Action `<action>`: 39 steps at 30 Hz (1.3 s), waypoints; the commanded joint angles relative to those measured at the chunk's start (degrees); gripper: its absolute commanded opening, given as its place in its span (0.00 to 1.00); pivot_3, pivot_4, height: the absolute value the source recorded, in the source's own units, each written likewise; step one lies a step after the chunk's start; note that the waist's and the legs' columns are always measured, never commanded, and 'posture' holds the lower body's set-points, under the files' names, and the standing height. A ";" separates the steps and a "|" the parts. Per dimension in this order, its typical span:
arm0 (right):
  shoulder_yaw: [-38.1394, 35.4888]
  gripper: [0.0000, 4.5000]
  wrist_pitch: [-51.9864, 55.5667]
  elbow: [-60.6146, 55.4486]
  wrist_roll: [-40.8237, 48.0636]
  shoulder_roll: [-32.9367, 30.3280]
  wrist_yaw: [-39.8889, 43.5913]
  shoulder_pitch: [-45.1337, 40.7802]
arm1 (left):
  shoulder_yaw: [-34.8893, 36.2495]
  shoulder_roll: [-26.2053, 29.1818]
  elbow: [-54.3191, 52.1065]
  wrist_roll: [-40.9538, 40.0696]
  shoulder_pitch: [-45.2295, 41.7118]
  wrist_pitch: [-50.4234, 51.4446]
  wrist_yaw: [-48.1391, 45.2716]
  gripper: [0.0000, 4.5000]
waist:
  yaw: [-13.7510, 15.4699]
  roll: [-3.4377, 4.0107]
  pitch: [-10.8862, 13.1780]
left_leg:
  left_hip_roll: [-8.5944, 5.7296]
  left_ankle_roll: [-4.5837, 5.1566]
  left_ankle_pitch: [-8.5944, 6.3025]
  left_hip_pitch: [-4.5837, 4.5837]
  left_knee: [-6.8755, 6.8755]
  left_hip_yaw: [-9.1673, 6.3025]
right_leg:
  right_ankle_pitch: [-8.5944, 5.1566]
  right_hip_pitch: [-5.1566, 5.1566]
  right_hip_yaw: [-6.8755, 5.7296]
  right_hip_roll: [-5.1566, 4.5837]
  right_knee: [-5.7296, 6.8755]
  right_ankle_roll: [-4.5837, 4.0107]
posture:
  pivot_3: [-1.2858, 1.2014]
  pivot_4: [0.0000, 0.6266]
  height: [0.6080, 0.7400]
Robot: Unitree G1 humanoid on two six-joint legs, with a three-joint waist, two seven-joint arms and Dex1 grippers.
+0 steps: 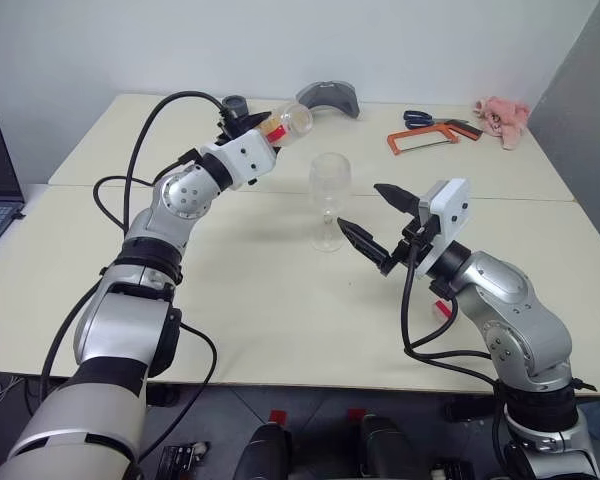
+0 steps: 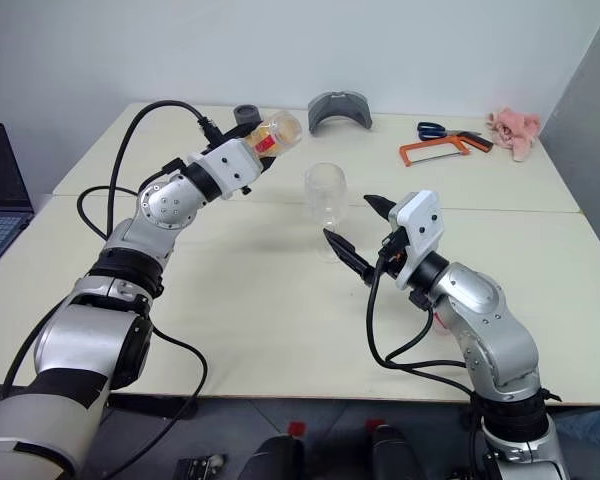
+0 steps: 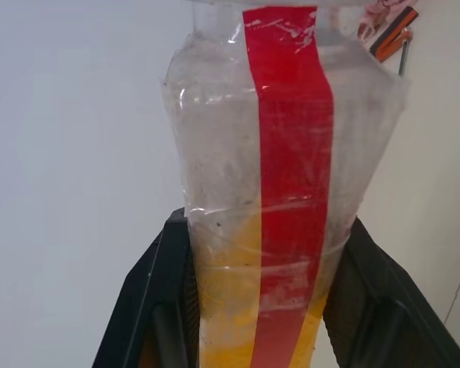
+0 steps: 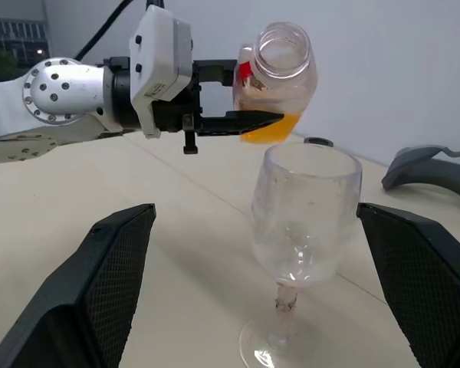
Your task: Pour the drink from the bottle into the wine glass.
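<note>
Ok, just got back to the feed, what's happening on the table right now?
The left gripper holds the bottle tilted near level above and behind the wine glass, cap off, mouth open. The drink sits pooled in the bottle's lower side; none is in the glass yet. The right gripper waits with jaws open to the right of the glass, not touching it.

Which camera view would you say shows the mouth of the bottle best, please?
The right wrist view: the bottle, tilted in the left hand, turns its open, capless mouth toward that camera above the wine glass. Both eye views show it side-on and small; the left wrist view shows its body, label and drink.
</note>
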 commanded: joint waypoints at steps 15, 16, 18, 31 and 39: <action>-0.77 1.00 -0.30 -0.68 0.41 -0.02 -1.04 -0.01 | -7.59 3.05 3.58 12.55 -6.75 -6.48 14.44 0.38 | -0.02 0.00 0.00 | -0.06 0.00 0.00 -0.01 0.00 0.04 | 0.00 -0.01 0.00 -0.01 0.01 0.00 | 0.52 0.24 1.00; -0.71 1.00 -0.32 -0.64 0.32 -0.08 -0.96 -0.02 | -8.06 3.22 3.68 13.19 -6.92 -6.47 15.24 0.38 | -0.02 0.00 0.00 | -0.06 0.00 0.00 -0.01 0.00 0.04 | 0.00 -0.01 0.00 -0.02 0.02 0.00 | 0.52 0.24 1.00; -0.66 1.00 -0.27 -0.64 0.23 -0.10 -0.88 -0.10 | -8.70 3.49 3.84 14.25 -7.18 -6.37 16.73 0.38 | -0.02 0.00 0.00 | -0.06 0.00 0.00 -0.01 0.00 0.06 | 0.00 -0.01 -0.01 -0.01 0.02 0.00 | 0.52 0.24 1.00; -0.48 1.00 0.26 -1.00 0.01 -0.29 -0.67 0.27 | -12.53 4.14 5.94 19.92 -9.52 -4.43 24.24 0.38 | -0.01 0.00 0.00 | -0.06 0.00 0.00 -0.01 0.00 0.26 | 0.00 -0.02 0.00 -0.02 0.03 0.00 | 0.52 0.24 1.00; -0.21 1.00 0.33 -1.01 -0.02 -0.41 -0.51 0.45 | -14.64 4.11 6.72 22.06 -10.97 -3.17 27.45 0.38 | -0.02 0.00 0.00 | -0.05 0.00 0.00 -0.01 0.00 0.32 | 0.00 -0.04 0.01 -0.02 0.03 0.00 | 0.52 0.24 1.00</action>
